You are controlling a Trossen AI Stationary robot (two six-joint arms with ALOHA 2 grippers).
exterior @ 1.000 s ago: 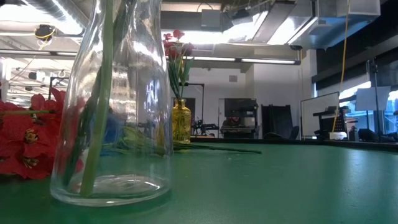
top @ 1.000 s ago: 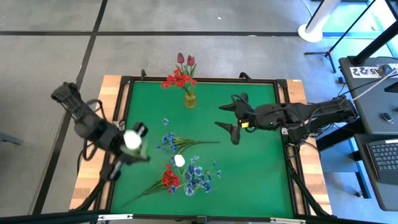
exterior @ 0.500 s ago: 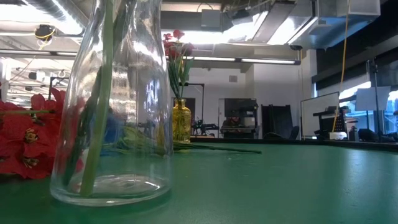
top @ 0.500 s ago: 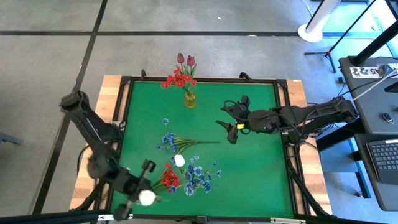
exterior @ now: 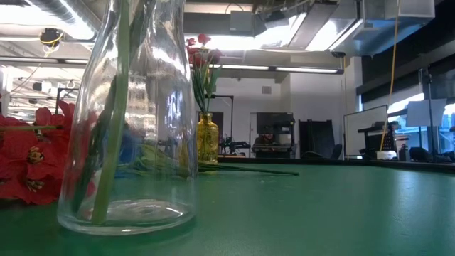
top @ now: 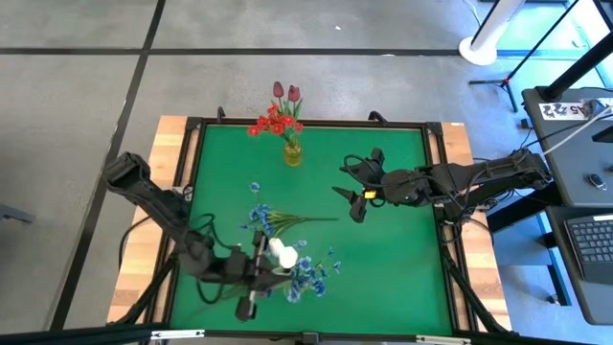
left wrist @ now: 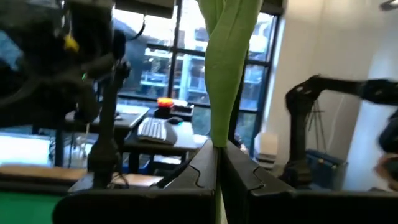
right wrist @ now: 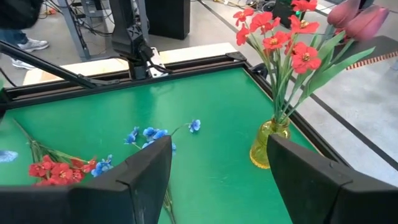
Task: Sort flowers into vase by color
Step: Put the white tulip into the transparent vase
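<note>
Swung inward, left gripper (top: 257,278) clamps a white tulip (top: 279,251); right gripper (top: 352,192) gapes. Two vases: yellow vase (top: 292,153) overhead, clear vase (exterior: 131,121) low only.

red and pink flowers (top: 279,117) stand in yellow vase (top: 292,152); blue sprays (top: 263,218) lie on the mat.

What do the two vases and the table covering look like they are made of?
The tall clear vase looks like smooth colourless glass: the room and green stems show through it, with bright glints. The small yellow vase seems tinted glass or clear plastic, translucent and glossy; which one is unclear. The green table covering looks like a matte mat or felt, since it shows only a soft sheen.
</note>
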